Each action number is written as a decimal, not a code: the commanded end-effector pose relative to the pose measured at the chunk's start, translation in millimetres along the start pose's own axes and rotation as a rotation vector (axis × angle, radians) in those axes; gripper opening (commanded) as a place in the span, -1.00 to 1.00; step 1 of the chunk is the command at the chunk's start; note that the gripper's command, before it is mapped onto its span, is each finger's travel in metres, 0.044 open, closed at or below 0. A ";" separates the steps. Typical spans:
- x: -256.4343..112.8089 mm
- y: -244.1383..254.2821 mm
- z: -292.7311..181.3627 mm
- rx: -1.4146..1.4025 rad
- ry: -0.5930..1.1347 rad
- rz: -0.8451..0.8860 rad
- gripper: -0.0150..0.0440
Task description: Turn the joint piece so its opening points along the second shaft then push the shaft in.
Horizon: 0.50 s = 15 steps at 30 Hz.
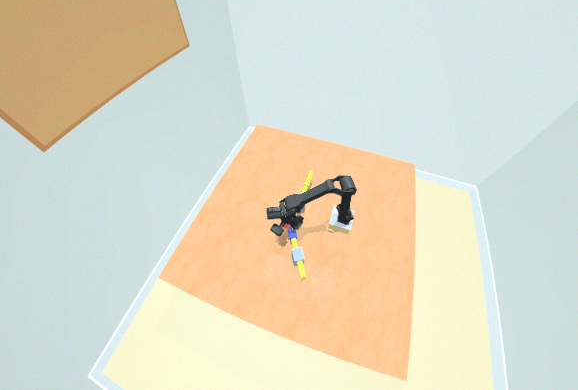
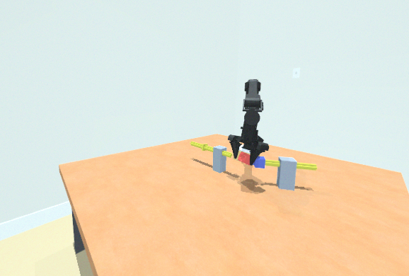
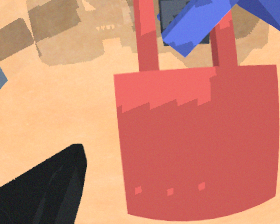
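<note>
The red joint piece (image 1: 287, 227) (image 2: 244, 157) (image 3: 196, 145) hangs on the blue hinge part (image 1: 292, 234) (image 2: 260, 162) (image 3: 206, 22). That part is on the end of the first yellow shaft (image 1: 302, 271) (image 2: 307, 166), fixed in a grey block (image 1: 298, 256) (image 2: 287, 175). The second yellow shaft (image 1: 308, 181) (image 2: 226, 153) runs through another grey block (image 2: 219, 160); its near end is short of the joint piece. My gripper (image 1: 287, 226) (image 2: 244, 161) is open, pointing down, with its fingers either side of the joint piece. The wrist view shows only one finger, at lower left. The joint's opening is not clear to see.
The arm's white base (image 1: 341, 219) stands beside the line of the shafts. Both blocks stand on the orange table (image 1: 360, 306) (image 2: 177, 223), one on either side of the gripper. The second shaft has a small raised collar (image 2: 204, 146) beyond its block.
</note>
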<state>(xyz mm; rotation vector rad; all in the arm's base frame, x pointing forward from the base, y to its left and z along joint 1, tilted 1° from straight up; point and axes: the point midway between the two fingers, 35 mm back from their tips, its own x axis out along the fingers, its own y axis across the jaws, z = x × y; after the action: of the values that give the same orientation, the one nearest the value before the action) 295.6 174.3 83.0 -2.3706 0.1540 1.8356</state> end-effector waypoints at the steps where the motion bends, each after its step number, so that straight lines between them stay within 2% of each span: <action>1: 10.5 2.8 2.7 0.002 -0.007 0.014 1.00; 11: 22.0 3.1 3.5 0.002 -0.006 0.014 1.00; 15: 22.0 3.1 3.5 0.002 -0.006 0.014 0.64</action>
<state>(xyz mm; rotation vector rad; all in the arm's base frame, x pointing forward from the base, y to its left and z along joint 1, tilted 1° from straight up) 298.4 173.9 64.6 -2.3661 0.1628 1.8383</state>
